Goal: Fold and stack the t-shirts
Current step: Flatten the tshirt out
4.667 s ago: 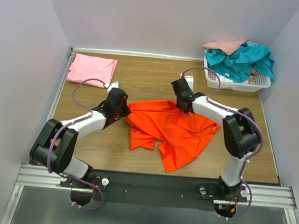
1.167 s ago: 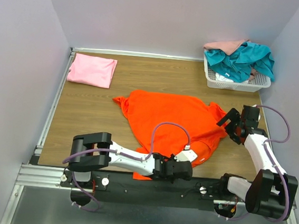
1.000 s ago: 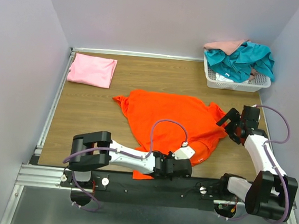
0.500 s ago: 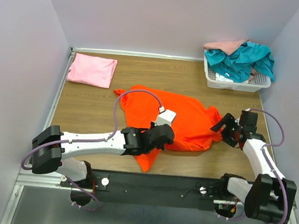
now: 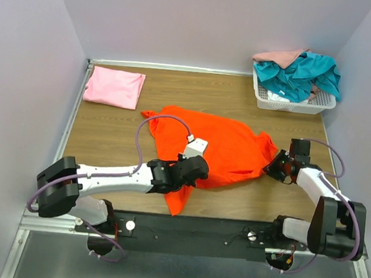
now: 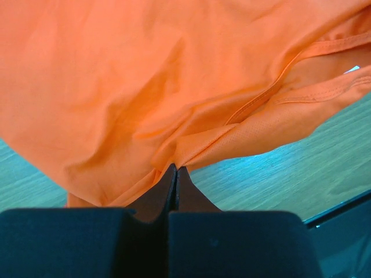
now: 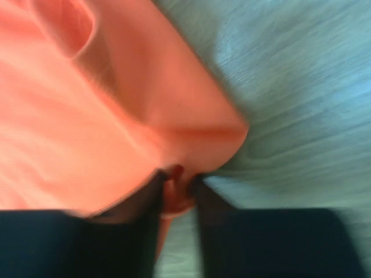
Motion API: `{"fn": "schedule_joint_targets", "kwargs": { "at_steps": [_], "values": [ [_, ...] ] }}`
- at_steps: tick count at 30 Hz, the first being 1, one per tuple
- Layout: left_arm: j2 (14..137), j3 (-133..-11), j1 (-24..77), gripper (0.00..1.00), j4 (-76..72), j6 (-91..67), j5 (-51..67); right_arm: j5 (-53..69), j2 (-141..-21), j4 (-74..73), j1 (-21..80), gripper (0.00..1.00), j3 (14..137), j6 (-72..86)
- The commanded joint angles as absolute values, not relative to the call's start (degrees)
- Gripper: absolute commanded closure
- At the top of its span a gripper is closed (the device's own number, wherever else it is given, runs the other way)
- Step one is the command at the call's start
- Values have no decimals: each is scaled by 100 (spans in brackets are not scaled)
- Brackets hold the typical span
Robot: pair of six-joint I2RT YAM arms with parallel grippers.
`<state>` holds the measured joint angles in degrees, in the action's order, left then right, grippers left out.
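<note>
The orange t-shirt [image 5: 227,146] lies spread across the middle of the table, its near part bunched and folded over. My left gripper [image 5: 198,173] reaches across to that near edge. In the left wrist view it [image 6: 175,168] is shut, with a pinch of orange hem [image 6: 191,147] at its tips. My right gripper [image 5: 273,168] sits at the shirt's right sleeve. Its narrowed jaws [image 7: 178,176] hold a fold of orange cloth [image 7: 87,104] that fills the gap. A folded light pink t-shirt [image 5: 115,86] lies at the back left. Teal [image 5: 297,74] and peach-pink [image 5: 282,56] t-shirts are heaped in the basket.
The white mesh basket [image 5: 294,105] stands at the back right corner against the wall. Purple walls close in the table on three sides. Bare wood [image 5: 107,138] shows left of the orange shirt and to the right of my right gripper.
My left gripper carried the shirt's near edge from the front rail up towards the table's middle, folding it over. My right gripper moved in onto the right sleeve and its jaws narrowed on the cloth.
</note>
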<state>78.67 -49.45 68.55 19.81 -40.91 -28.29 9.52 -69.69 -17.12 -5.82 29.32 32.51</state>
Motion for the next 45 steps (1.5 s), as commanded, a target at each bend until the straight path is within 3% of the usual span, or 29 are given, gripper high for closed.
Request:
{"fn": "schedule_joint_targets", "kwargs": {
  "at_steps": [1, 2, 3, 9, 13, 18, 25, 33, 40, 45],
  "values": [
    [7533, -4834, 6715, 100, 1863, -4307, -3119, 844, -7329, -1293, -457, 83, 2891, 3454],
    [7497, -4877, 6602, 100, 1915, -4333, -3198, 852, -7339, -1275, -422, 96, 3109, 3463],
    [7410, -5017, 6531, 100, 2038, -4359, -3443, 887, -7295, -1274, -396, 99, 3224, 3463],
    [6918, -6194, 6267, 100, 2636, -4167, -5190, 1011, -6348, -1362, -316, 99, 4689, 3489],
    [6321, -7203, 6214, 100, 1953, -2947, -5827, 1037, -5898, -1652, -316, 100, 5614, 3472],
    [5426, -7619, 6214, 100, 338, -629, -5565, 967, -5582, -2179, -316, 100, 7363, 3314],
    [4772, -8181, 6214, 100, -325, 623, -4071, 1353, -5651, -2505, -316, 100, 9191, 3103],
    [5896, -8964, 6083, 100, -747, 1880, -5098, 1714, -6538, -2523, -316, 100, 10423, 3015],
    [7405, -9894, 3231, 100, -79, 827, -2825, 1845, -8328, -2435, -316, 100, 11327, 2848],
    [8655, -11071, 2227, 100, -9, 703, -1593, 2390, -9560, -2233, -316, 100, 12213, 2786]
  ]
}}
